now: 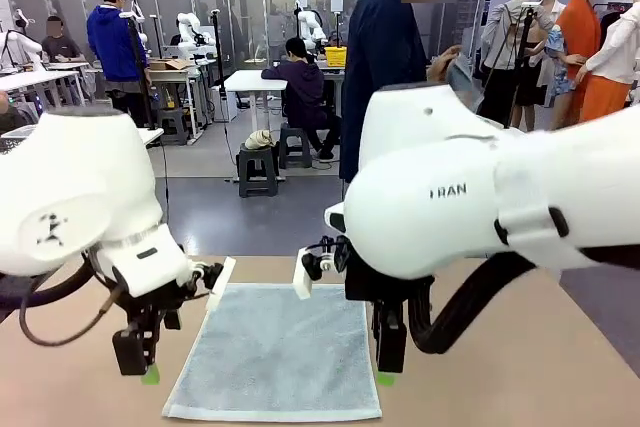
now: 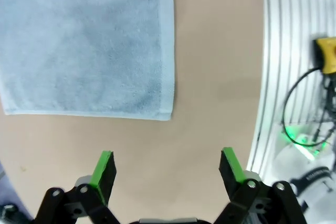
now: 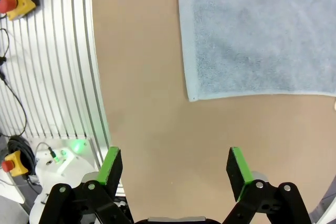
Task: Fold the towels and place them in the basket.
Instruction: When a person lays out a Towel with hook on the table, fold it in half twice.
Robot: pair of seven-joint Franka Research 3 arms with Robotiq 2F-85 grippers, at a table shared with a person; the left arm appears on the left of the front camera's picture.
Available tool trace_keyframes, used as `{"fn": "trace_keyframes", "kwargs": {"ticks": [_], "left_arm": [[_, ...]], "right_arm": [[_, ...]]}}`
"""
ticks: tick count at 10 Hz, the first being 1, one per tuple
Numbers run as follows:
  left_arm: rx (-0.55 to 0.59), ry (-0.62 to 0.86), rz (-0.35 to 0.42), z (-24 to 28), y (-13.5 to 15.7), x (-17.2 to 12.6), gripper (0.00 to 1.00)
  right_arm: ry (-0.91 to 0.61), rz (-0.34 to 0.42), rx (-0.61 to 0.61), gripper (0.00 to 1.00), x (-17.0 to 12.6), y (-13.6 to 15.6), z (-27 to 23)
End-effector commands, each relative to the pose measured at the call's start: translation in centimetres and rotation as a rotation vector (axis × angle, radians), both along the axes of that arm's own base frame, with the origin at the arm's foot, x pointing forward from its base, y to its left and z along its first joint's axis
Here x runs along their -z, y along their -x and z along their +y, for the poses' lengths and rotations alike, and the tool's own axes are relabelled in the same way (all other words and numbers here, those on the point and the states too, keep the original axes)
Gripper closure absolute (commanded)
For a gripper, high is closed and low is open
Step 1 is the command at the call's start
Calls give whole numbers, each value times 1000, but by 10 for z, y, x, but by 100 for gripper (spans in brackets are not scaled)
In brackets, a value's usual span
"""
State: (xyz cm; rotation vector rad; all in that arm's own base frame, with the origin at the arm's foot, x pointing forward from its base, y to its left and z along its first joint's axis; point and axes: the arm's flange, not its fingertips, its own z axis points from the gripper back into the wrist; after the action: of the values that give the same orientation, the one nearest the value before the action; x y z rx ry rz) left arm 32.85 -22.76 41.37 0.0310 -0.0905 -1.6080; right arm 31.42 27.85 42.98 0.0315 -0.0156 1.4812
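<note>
One pale blue-grey towel [image 1: 275, 352] lies flat on the table [image 1: 520, 387], its near edge between both arms. Left gripper [image 2: 168, 167] and right gripper [image 3: 173, 165] hover wide open and empty, each just outside one near corner.

The right gripper [image 3: 174, 158] hangs over the bare tan table [image 3: 142, 77], its jaws spread wide and nothing between the green pads [image 3: 111, 163]. A pale blue-grey towel [image 3: 257, 35] lies flat at the upper right, its near corner well apart from the fingertips. Along the left runs a ribbed aluminium panel [image 3: 52, 66] that meets the table's edge. On it sit a yellow box with a red button [image 3: 16, 1], a second one lower down [image 3: 13, 163], thin black cables [image 3: 10, 87] and a small green light [image 3: 77, 146].
</note>
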Motion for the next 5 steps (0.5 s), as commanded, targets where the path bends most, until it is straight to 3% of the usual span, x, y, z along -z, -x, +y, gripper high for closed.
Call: {"fn": "trace_keyframes", "kwargs": {"ticks": [1, 3, 5], "left_arm": [[-14, -15, -35, -3, -6, 22, 0], [-25, -14, -65, -6, -11, 51, 0], [-29, -4, -37, -2, -11, 73, 0]], "right_arm": [[-37, 8, 15, 0, 30, -5, 7], [-47, 27, 8, 0, 63, -10, 16], [-51, 25, 14, 0, 83, -13, 18]]}}
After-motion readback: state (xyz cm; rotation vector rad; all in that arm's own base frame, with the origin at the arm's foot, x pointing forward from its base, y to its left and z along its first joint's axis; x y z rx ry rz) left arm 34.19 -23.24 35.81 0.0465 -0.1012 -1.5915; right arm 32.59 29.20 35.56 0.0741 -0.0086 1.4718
